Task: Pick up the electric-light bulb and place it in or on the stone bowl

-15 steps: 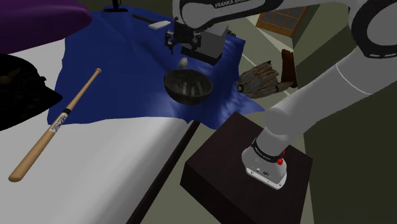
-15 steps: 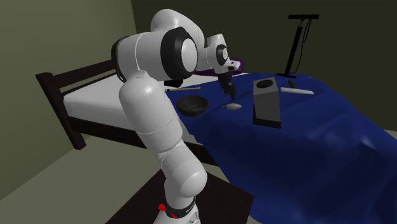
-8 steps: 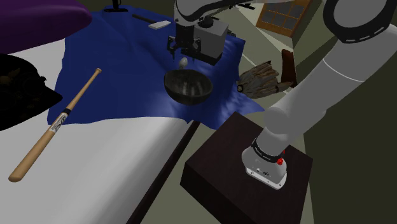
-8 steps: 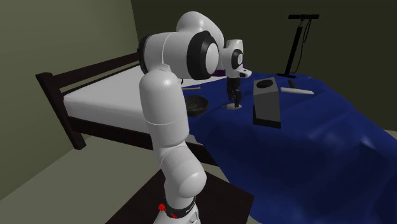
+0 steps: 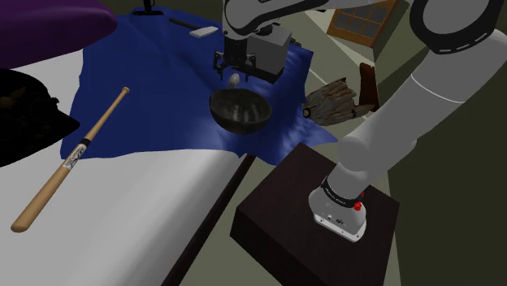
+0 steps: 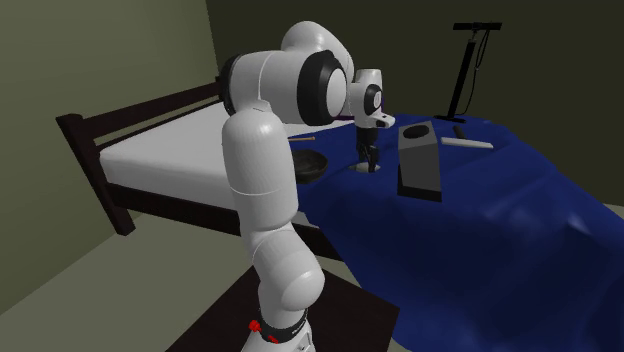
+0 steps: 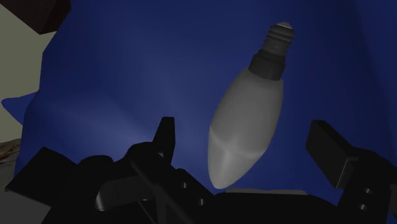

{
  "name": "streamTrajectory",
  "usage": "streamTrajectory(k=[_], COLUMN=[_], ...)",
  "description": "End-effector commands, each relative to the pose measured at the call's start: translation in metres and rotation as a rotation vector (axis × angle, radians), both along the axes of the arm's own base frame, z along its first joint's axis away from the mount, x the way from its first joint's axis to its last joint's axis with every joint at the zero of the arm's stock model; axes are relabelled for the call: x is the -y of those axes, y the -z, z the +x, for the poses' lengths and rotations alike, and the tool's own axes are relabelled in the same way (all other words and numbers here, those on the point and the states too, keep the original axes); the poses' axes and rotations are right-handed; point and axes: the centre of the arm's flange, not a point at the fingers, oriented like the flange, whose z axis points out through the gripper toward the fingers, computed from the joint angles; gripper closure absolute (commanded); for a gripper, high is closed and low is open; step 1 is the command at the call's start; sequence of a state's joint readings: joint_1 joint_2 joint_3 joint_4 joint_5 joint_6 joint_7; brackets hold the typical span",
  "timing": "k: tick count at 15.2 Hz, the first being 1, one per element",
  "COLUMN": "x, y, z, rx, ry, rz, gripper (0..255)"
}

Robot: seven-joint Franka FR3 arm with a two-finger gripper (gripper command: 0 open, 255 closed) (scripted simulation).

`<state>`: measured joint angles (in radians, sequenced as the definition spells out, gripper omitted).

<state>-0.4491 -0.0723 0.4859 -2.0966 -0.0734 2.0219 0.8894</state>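
- Black gripper (image 5: 235,71) down low over the blue blanket (image 5: 146,89), fingers (image 7: 164,135) wide apart, clamped on nothing.
- Between those fingers, a pale candle-shaped light bulb (image 7: 245,124), lying on the blanket, screw cap pointing away from the hand, a gap on either side.
- Just beside the bulb, on the side nearer the stand (image 5: 284,203) in the shoulder view: the dark bowl (image 5: 240,120), upright on the blanket, ridged inner wall on show.
- Over in the second exterior view, bowl to the left of the gripper, and to its right a grey box (image 6: 420,160) with a dark opening in its top.
- Further along the bed, a wooden baseball bat (image 5: 77,154) lying partly on the white mattress (image 5: 146,195), well apart from the bowl.
- Past the bed's edge, a brown baseball glove (image 5: 333,101).
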Motion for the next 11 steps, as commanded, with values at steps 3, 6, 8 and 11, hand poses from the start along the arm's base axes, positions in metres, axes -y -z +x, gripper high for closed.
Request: streamTrajectory(k=[3, 6, 8, 11], x=[0.0000, 0.0000, 0.0000, 0.0000], y=[0.0000, 0.0000, 0.0000, 0.0000], z=[0.0000, 0.0000, 0.0000, 0.0000], rx=[0.000, 0.000, 0.000, 0.000], ry=[0.000, 0.000, 0.000, 0.000], rz=[0.000, 0.000, 0.000, 0.000], gripper=[255, 255, 255, 255])
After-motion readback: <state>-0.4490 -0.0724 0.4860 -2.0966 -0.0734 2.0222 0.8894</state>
